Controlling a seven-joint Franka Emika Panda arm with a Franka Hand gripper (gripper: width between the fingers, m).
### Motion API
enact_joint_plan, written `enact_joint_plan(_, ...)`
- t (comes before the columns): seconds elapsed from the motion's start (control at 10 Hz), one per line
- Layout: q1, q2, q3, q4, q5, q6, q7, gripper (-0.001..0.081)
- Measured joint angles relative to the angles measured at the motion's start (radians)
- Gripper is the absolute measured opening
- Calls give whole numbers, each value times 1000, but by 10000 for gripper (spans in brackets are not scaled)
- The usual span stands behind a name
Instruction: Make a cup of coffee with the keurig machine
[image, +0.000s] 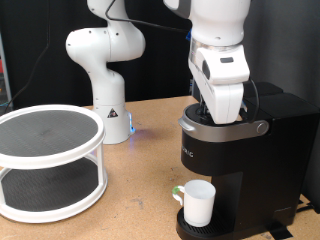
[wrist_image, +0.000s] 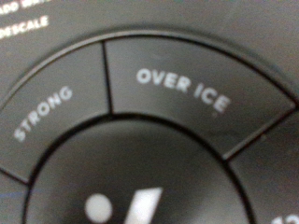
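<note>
Cup stands on the drip base of the keurig machine, under the spout. Gripper hangs over the lid buttons; fingers hidden, so spread or closed I cannot tell. Step seems button pressing, needing careful downward aim.

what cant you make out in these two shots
- Gripper: fingertips hidden in the exterior view behind the hand, low over the keurig machine lid; absent from the wrist view.
- Cup: contents not visible, exterior view.
- Wrist view: blurred, edges crop the buttons beyond STRONG and OVER ICE.
</note>
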Motion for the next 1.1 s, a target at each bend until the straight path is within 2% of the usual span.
enact_joint_plan(0.8, 1, -1, 4, -1, -16, 0, 2, 2)
enact_joint_plan(1.0, 0, -17, 4, -29, 15, 67, -12, 2)
enact_joint_plan(1.1, 0, -29, 4, -52, 61, 116, -40, 2)
